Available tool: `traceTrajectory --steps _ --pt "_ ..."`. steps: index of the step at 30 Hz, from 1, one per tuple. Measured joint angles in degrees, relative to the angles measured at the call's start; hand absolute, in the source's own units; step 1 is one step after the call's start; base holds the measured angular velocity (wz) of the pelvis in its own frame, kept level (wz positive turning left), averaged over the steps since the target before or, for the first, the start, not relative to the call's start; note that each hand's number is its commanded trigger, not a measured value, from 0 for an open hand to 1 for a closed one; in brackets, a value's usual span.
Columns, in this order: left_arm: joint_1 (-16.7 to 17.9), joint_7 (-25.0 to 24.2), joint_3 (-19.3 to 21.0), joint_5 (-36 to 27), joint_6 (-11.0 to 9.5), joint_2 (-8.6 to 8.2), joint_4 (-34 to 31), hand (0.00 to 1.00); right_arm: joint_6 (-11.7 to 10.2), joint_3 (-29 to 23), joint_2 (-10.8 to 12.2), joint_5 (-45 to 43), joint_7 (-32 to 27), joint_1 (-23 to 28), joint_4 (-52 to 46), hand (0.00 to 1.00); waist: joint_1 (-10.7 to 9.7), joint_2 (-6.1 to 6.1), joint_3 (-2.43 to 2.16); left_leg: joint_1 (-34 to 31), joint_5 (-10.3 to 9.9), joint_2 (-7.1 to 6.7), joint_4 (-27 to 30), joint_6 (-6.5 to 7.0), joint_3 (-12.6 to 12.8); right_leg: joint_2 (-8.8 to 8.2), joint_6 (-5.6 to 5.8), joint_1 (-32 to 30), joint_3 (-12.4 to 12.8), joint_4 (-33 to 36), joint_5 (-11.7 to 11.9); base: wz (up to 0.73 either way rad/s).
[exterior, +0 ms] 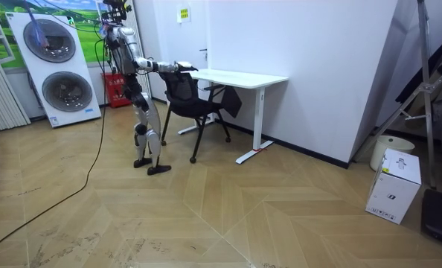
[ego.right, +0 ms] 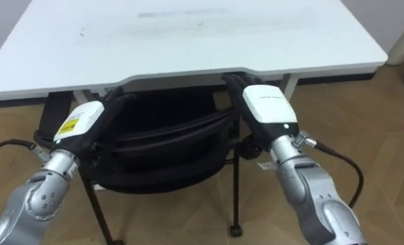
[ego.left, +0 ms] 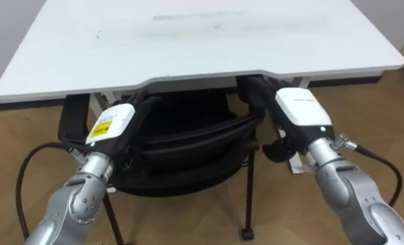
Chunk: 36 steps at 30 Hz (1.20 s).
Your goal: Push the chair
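Observation:
A black chair point(ego.left: 188, 133) stands in front of me, its seat tucked partly under the white desk point(ego.left: 188, 47). My left hand point(ego.left: 113, 122) lies on the left end of the backrest's top edge, its dark fingers straight and pointing toward the desk. On the right end, my right hand point(ego.left: 300, 109) rests the same way, fingers stretched forward under the desk's rim. The room view has me standing upright behind the chair point(exterior: 187, 100), both arms held out to its back.
The desk point(exterior: 243, 77) stands against a white wall. Two stacked washing machines point(exterior: 57, 67) are behind me on the room view's left. A white box point(exterior: 394, 186), a pale bucket point(exterior: 388, 149) and a folded metal stand point(exterior: 422, 82) sit far to the room view's right.

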Motion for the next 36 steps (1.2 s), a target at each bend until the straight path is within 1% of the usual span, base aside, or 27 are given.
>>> traceTrajectory --steps 2,4,6,8,9,10,11,12,13,14,15,16,17,18,19,20,21,22,24,26,28,29,30,31,33,34,36 --pt "-0.23 0.07 1.07 -0.01 -0.87 0.05 0.00 0.00 -0.69 -3.04 -0.07 3.04 -0.28 -0.06 0.07 0.00 -0.31 -0.07 0.04 -0.20 -0.09 0.02 0.15 0.29 0.36 -0.07 0.26 -0.26 0.13 -0.18 0.23 -0.09" --pt "-0.42 0.07 2.92 -1.10 -2.43 1.09 -0.01 0.00 -1.43 -7.07 -0.42 4.34 -1.58 -1.27 0.03 0.00 -1.05 -0.10 0.02 -0.67 -0.08 -0.01 0.28 0.55 0.48 -0.16 0.49 -0.53 0.24 -0.75 0.60 -0.04" --pt "-0.53 0.07 4.50 -1.54 -4.11 3.22 -0.89 0.00 -2.35 -11.87 -2.22 7.09 -3.56 -2.85 -0.80 0.00 -1.16 -0.15 0.04 -1.07 0.05 0.17 0.20 0.71 0.78 0.13 0.47 -0.54 0.61 -1.79 1.51 -0.07" --pt "-0.53 0.06 5.37 -1.49 -6.03 8.91 -3.17 0.00 -2.58 -18.59 -7.55 10.34 -7.76 -4.11 -4.07 0.00 -0.53 -0.25 0.10 -1.27 0.18 0.44 0.20 0.73 0.91 0.51 0.34 -0.04 0.49 -3.50 2.63 -0.10" --pt "-0.52 0.06 6.64 -1.58 -7.06 10.98 -3.24 0.00 -2.75 -22.09 -9.95 13.03 -10.62 -4.99 -5.85 0.00 0.01 -0.31 0.17 -1.28 0.13 0.47 0.14 0.66 1.41 0.84 0.21 -0.05 0.83 -3.99 2.89 -0.16" --pt "-0.52 0.07 7.76 -1.58 -7.59 11.64 -3.24 0.00 -3.10 -24.23 -10.77 14.55 -12.10 -5.25 -6.85 0.00 0.34 -0.44 0.26 -1.32 0.05 0.66 0.14 0.53 1.82 1.11 0.10 -0.16 0.98 -4.27 3.11 -0.19" --pt "-0.52 0.07 11.06 -1.56 -8.72 12.36 -3.26 0.00 -4.22 -29.05 -12.01 16.95 -15.61 -5.58 -8.76 0.00 0.55 -0.68 0.40 -1.88 -0.06 1.23 0.29 0.35 1.76 1.45 -0.14 -0.29 1.21 -5.01 3.43 -0.12" --pt "-0.51 0.15 15.49 -1.93 -10.33 13.21 -4.11 0.00 -5.29 -34.44 -13.69 19.12 -18.63 -5.67 -9.88 0.00 1.27 -0.91 0.38 -2.69 -0.20 1.19 0.47 0.12 1.74 1.71 -0.27 -0.95 1.18 -5.18 3.52 -0.05" --pt "-0.48 0.40 18.63 -2.74 -11.15 13.61 -5.28 0.00 -5.61 -37.23 -14.86 20.17 -20.22 -5.60 -10.09 0.00 1.36 -1.02 0.33 -3.11 -0.26 1.26 0.59 0.02 1.73 1.82 -0.34 -1.26 1.19 -5.32 3.56 0.05" --pt "-0.46 5.75 25.16 -6.17 -11.91 14.96 -7.18 0.00 -5.55 -41.59 -17.55 23.15 -23.02 -5.52 -10.20 0.00 1.03 -1.02 0.34 -3.46 -0.27 1.32 0.45 -0.05 1.35 1.96 -0.38 -1.41 1.11 -5.79 3.55 0.05" --pt "-0.46 12.55 32.67 -12.28 -11.90 17.21 -9.17 0.00 -5.59 -44.82 -20.01 27.54 -25.43 -5.12 -10.21 0.00 0.10 -0.94 0.33 -3.36 -0.38 1.47 0.15 -0.26 1.38 2.08 -0.52 -1.38 1.07 -5.98 3.44 0.03" --pt "-0.46 16.13 36.01 -16.16 -11.88 18.77 -9.85 0.00 -5.55 -46.16 -21.12 29.95 -26.46 -4.84 -10.19 0.00 -0.41 -0.89 0.31 -3.24 -0.46 1.55 0.04 -0.37 1.51 2.08 -0.60 -1.36 1.07 -5.98 3.35 -0.07" --pt "-0.48 22.31 42.01 -23.51 -11.90 21.61 -10.60 0.00 -5.56 -48.31 -22.53 34.55 -28.36 -4.13 -10.19 0.00 -1.75 -0.76 0.22 -2.54 -0.48 1.63 -0.73 -0.41 1.70 2.06 -0.65 -0.99 1.11 -6.01 3.05 -0.12" --pt "0.16 26.94 47.56 -29.43 -11.93 23.42 -10.69 0.00 -5.76 -50.72 -23.08 39.23 -30.10 -2.00 -10.24 0.00 -2.48 -0.44 -0.11 -1.19 -0.52 1.62 -1.81 -0.49 2.02 2.08 -0.63 -0.24 1.32 -6.02 2.55 -0.13" --pt "0.94 28.66 50.04 -31.95 -12.02 23.82 -10.66 0.00 -5.88 -51.91 -23.34 41.35 -30.83 -0.62 -10.22 0.00 -2.74 -0.22 -0.30 -0.47 -0.54 1.57 -2.34 -0.51 2.16 2.11 -0.60 0.13 1.40 -5.91 2.20 -0.13" --pt "2.97 31.58 53.84 -37.44 -11.96 24.02 -10.56 0.00 -5.88 -54.25 -23.93 46.24 -32.03 2.04 -9.99 0.00 -3.70 0.37 -0.63 1.04 -0.55 1.40 -3.39 -0.53 2.52 2.15 -0.47 0.76 1.62 -5.51 1.50 -0.13" --pt "5.27 33.94 56.39 -42.13 -11.50 23.75 -9.73 0.00 -5.84 -56.69 -24.01 51.77 -33.19 3.80 -9.29 0.00 -4.17 0.48 -0.70 2.21 -0.55 1.23 -4.22 -0.53 2.86 2.12 -0.35 0.97 1.41 -4.32 0.45 -0.09" --pt "6.11 34.93 57.30 -43.91 -11.11 23.36 -9.15 0.00 -5.50 -57.87 -23.99 54.29 -33.97 4.43 -8.88 0.00 -4.48 0.57 -0.78 2.70 -0.58 1.12 -4.36 -0.55 2.95 2.05 -0.30 1.10 1.44 -3.79 0.01 -0.11" --pt "9.21 38.61 59.56 -50.87 -9.29 21.20 -7.06 0.00 -4.57 -62.52 -23.77 63.30 -37.22 7.71 -7.18 0.00 -4.49 0.79 -0.88 4.36 -0.73 0.99 -4.87 -0.75 2.97 2.17 -0.24 1.80 2.47 -2.78 -1.00 -0.16" --pt "10.63 40.89 61.04 -55.93 -8.27 20.07 -4.48 0.00 -4.21 -64.21 -23.77 67.23 -39.38 8.36 -5.53 0.00 -4.60 0.62 -0.78 4.95 -0.87 1.02 -5.12 -0.93 2.96 2.54 -0.28 1.97 3.04 -2.62 -1.25 -0.19" --pt "11.44 42.67 61.31 -59.58 -7.24 19.71 -1.09 0.00 -4.22 -65.54 -23.64 69.74 -40.52 9.34 -3.23 0.00 -5.08 0.67 -0.89 4.97 -1.19 1.20 -5.06 -0.99 2.74 2.81 -0.36 2.08 3.12 -2.50 -1.44 -0.04" --pt "12.73 43.46 61.32 -61.28 -6.62 19.49 0.84 0.00 -4.03 -66.08 -23.38 71.84 -40.51 10.80 -1.77 0.00 -5.38 0.62 -0.94 4.93 -1.23 1.24 -5.01 -1.05 2.57 2.89 -0.39 2.16 3.16 -2.50 -1.55 0.08" --pt "14.46 44.28 61.21 -62.72 -6.14 18.52 1.55 0.00 -3.88 -66.15 -22.42 73.17 -40.54 12.24 -0.44 0.00 -5.71 0.56 -0.74 4.95 -1.30 1.30 -5.04 -1.13 2.26 2.99 -0.41 2.44 3.15 -2.54 -1.56 0.09" --pt "15.14 44.58 61.08 -63.11 -6.13 17.59 1.56 0.00 -3.79 -66.14 -21.69 73.60 -40.52 13.15 0.22 0.00 -5.76 0.40 -0.73 4.96 -1.35 1.32 -5.03 -1.16 2.18 3.05 -0.42 2.47 3.29 -2.54 -1.56 0.06" --pt "17.44 45.27 60.82 -65.72 -6.07 13.39 3.81 0.00 -3.65 -65.92 -18.03 78.48 -40.10 16.94 4.53 0.00 -5.17 0.08 -0.66 4.99 -1.47 1.41 -4.76 -1.22 2.18 3.07 -0.52 2.46 3.04 -2.53 -1.49 0.00" --pt "17.65 45.34 60.64 -66.28 -5.88 12.36 4.87 0.00 -3.48 -65.92 -16.95 80.20 -39.80 18.02 5.90 0.00 -4.83 -0.01 -0.66 4.97 -1.53 1.42 -4.73 -1.23 2.18 3.08 -0.52 2.42 3.04 -2.52 -1.49 0.00" --pt "19.12 45.19 59.43 -66.88 -5.03 8.37 11.68 0.00 -2.63 -64.81 -11.35 86.00 -37.44 22.09 13.11 0.00 -3.76 0.02 -0.71 4.60 -1.96 1.57 -4.67 -1.24 1.97 3.17 -0.52 2.45 2.93 -2.85 -1.50 0.02"
